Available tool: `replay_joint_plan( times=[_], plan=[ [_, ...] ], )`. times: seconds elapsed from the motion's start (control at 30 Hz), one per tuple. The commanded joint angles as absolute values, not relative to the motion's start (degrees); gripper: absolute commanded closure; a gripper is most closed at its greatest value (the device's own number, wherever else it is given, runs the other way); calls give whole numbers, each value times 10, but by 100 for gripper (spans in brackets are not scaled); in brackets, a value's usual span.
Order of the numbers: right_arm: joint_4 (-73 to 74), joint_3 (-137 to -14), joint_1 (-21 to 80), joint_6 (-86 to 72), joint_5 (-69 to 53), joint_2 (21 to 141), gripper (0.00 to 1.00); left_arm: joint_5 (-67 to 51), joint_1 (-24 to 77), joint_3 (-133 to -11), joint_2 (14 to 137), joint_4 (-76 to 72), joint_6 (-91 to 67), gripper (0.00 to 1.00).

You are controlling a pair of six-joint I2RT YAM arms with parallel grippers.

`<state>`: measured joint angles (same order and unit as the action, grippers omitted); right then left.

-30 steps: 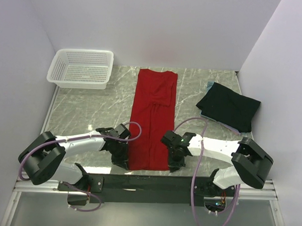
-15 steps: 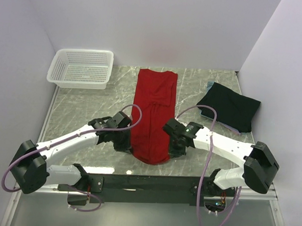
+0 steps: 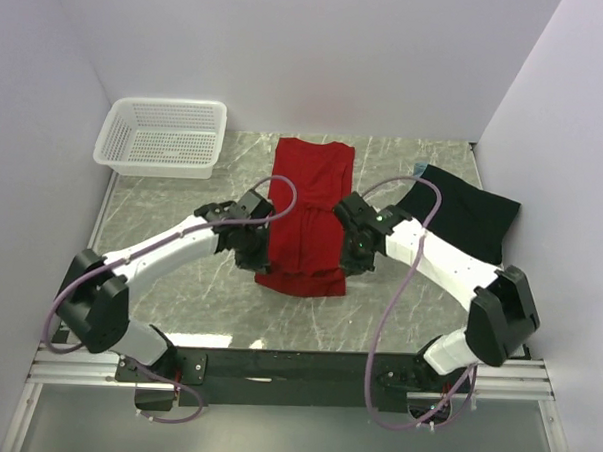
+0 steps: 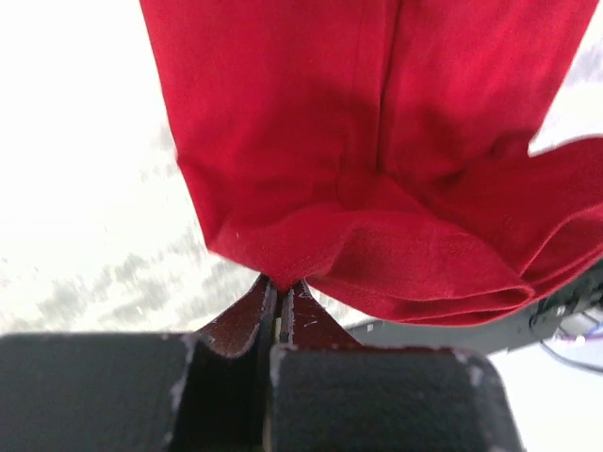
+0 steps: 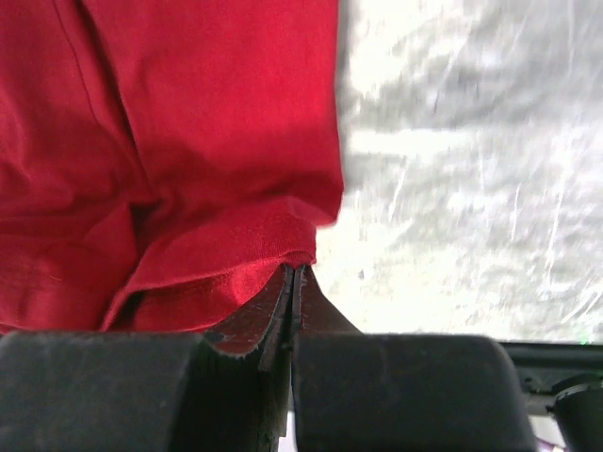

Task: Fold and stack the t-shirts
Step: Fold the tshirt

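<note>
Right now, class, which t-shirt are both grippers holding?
The red t-shirt, pinched at both near corners; the black t-shirt lies untouched at the right.

- Left gripper point(image 4: 280, 286) & right gripper point(image 5: 294, 273): I see the tips on the wrist cams only. On top cam the wrist bodies hide them.
- Red shirt point(image 3: 304, 211): cut off by the top edge on both wrist cams. I can't see what's under the raised near end from top cam.
- Blue shirt point(image 3: 420, 170): just a sliver past the black shirt point(image 3: 462, 218), rest covered.
- Table point(image 4: 66, 141): blown out white on L wrist cam, surface detail lost.
- Dark shape point(image 4: 565, 311), L wrist cam btm right: too blurred, can't ID.
</note>
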<state>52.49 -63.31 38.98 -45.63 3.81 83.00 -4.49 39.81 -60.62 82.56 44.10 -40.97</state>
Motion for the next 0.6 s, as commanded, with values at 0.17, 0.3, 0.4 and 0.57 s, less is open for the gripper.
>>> replay_joint_plan(
  times=[0.17,0.3,0.4,0.57],
  plan=[
    [541,-758,333,-376,66,932,100,-26,345,-715,915,433,-337,100],
    [548,-807,314,-356,67,990,100,-23,311,-751,952,435,-325,100],
    [558,-851,298,-343,69,1029,100,-35,289,-780,990,434,-315,100],
    [572,-921,275,-323,67,1074,100,-57,266,-839,1048,430,-295,100]
  ],
)
